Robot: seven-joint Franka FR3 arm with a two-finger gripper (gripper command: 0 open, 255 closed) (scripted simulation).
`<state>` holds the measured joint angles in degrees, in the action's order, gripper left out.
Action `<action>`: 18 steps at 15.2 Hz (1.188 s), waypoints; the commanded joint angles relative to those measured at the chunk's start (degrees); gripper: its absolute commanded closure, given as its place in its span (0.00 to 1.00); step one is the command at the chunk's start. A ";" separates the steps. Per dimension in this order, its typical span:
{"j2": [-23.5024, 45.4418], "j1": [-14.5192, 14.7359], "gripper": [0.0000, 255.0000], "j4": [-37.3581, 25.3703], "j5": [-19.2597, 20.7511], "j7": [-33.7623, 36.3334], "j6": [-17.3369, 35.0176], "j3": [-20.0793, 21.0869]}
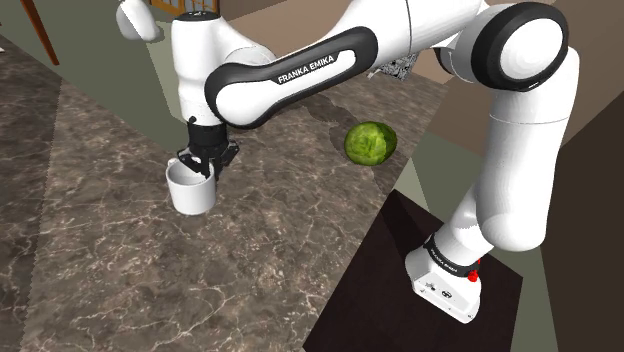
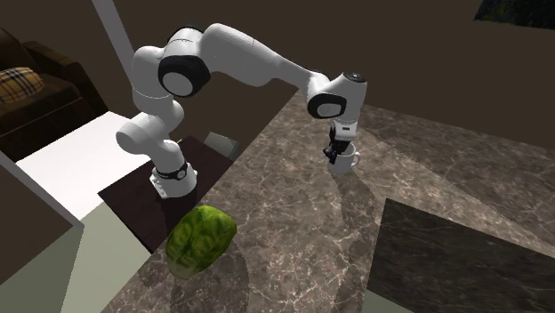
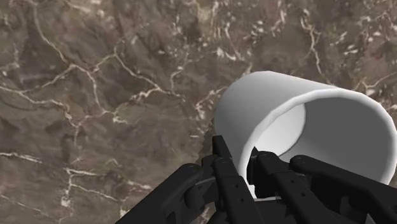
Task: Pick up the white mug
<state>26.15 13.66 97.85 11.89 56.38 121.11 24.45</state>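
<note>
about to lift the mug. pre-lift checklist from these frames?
1. Wall straddled: the gripper has one finger inside the white mug and one outside: ok.
2. Grip closed: the fingers look pressed onto the wall: ok.
3. Mug upright on the marble counter: ok.
4. The handle points away from the fingers: ok.
5. The green leafy ball sits well apart from the mug: ok.
6. Bite deep enough to hold through the lift: cannot tell.
</note>
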 commanded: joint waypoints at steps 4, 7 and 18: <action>0.05 0.00 1.00 0.03 0.01 0.00 0.07 -0.01; -0.22 0.04 1.00 -0.37 -0.15 -0.02 -0.59 0.10; -3.35 -0.33 1.00 -4.59 -1.86 -1.08 -7.66 0.96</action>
<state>23.06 13.32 93.89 10.19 55.36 114.31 25.31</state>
